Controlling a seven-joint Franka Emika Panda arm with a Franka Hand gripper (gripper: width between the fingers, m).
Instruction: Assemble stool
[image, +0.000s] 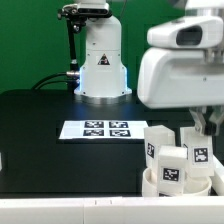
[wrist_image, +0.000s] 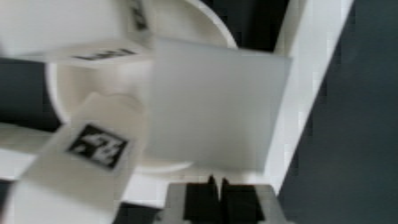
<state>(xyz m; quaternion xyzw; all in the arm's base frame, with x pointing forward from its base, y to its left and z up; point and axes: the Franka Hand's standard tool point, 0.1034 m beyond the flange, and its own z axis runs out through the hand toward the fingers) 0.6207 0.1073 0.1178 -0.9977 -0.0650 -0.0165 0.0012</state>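
While the seat (image: 178, 184) is resting on the desk (image: 40, 125) at the exterior view's lower right, several legs (image: 171, 165) are standing upright in and around it. The arm is hanging over them. In the wrist view the jaws are sitting fully closed, just beside a leg (wrist_image: 205, 105), gripping nothing visible. The parts are looking stiff, light and smooth, likely slippery; flat opposite faces of a leg are offering the surest hold.
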